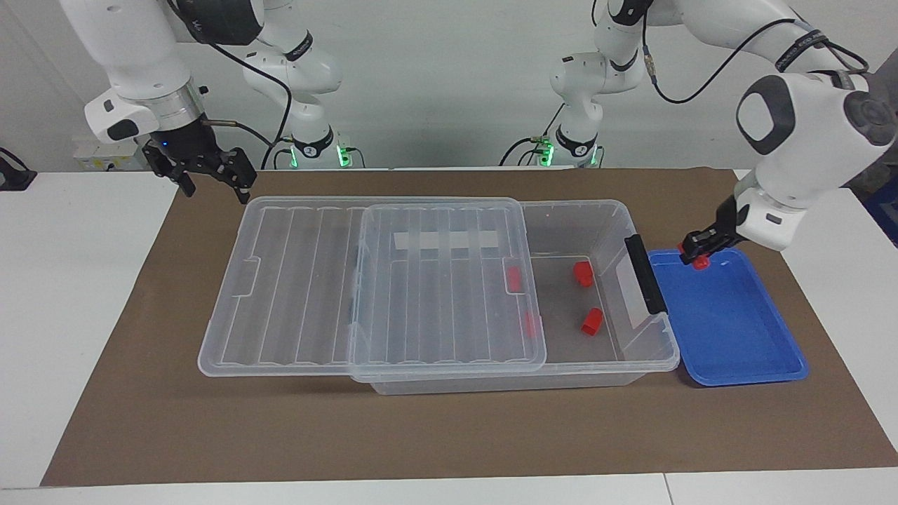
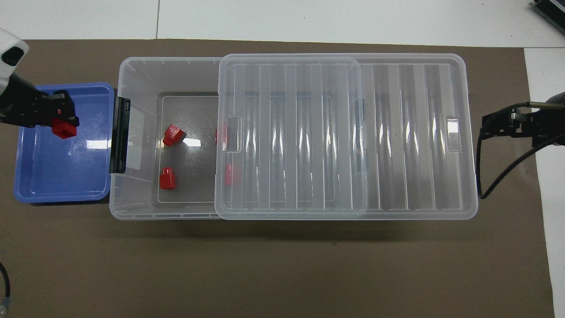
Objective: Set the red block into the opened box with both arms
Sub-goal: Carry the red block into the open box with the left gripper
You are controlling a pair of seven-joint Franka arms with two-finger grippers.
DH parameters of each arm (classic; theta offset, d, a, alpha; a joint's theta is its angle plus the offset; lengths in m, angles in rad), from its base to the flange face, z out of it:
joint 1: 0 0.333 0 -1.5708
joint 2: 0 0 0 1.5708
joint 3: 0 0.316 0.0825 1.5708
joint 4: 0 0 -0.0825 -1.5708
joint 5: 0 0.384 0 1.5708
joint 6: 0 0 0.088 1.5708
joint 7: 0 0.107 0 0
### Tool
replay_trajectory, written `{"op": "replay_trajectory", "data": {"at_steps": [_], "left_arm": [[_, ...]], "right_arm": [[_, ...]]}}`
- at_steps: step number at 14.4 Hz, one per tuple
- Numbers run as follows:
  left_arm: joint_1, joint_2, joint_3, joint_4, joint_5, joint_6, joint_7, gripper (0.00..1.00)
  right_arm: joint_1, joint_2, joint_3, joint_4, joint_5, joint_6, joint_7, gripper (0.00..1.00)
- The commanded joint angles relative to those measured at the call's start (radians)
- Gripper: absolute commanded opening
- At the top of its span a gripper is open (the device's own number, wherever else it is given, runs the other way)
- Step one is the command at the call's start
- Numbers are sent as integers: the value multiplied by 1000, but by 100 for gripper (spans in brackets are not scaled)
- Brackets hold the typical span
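My left gripper (image 1: 698, 254) (image 2: 66, 123) is shut on a small red block (image 1: 700, 262) (image 2: 64, 129) and holds it in the air over the blue tray (image 1: 736, 330) (image 2: 57, 176). The clear box (image 1: 603, 207) (image 2: 132, 70) stands beside the tray. Its ribbed lid (image 1: 295, 280) (image 2: 419, 132) is slid toward the right arm's end, leaving the tray end open. My right gripper (image 1: 214, 179) (image 2: 485, 126) hangs open off the lid's end and waits.
Two red blocks (image 1: 582, 273) (image 1: 592, 321) lie on the box's open floor, and two more (image 1: 514, 278) (image 1: 531, 324) show through the lid's edge. A black clip handle (image 1: 645, 280) sits on the box wall facing the tray. Brown mat (image 1: 449, 428) covers the table.
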Motion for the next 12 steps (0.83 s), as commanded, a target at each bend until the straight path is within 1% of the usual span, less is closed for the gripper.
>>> {"op": "replay_trajectory", "data": {"at_steps": [1,2,3,5,6,7,8,10,12], "left_arm": [[-122,12,16,19,29,81,-174,0],[-136,6,16,-25,28,147,-205,0],[-159,-19,16,-105,31,223,-209,0],[-170,-75,17,-293,34,386,-209,0],[-174,-91,17,-378,37,461,-212,0],[-202,-92,17,-427,60,503,-219,0],[-216,-91,17,-455,84,515,-228,0],[-254,-98,17,-501,92,523,-269,0],[-291,-120,17,-565,101,586,-344,0]], "right_arm": [[-12,3,5,9,12,-12,-24,100],[-12,3,5,9,12,-12,-24,100],[-12,3,4,9,12,-12,-24,100],[-12,3,5,9,12,-12,-24,100],[-12,3,5,9,12,-12,-24,100],[-12,3,5,9,12,-12,-24,100],[-12,3,4,9,12,-12,-24,100],[-13,-6,4,-3,12,-35,-24,100],[-15,-15,1,-16,12,-47,-25,100]]}}
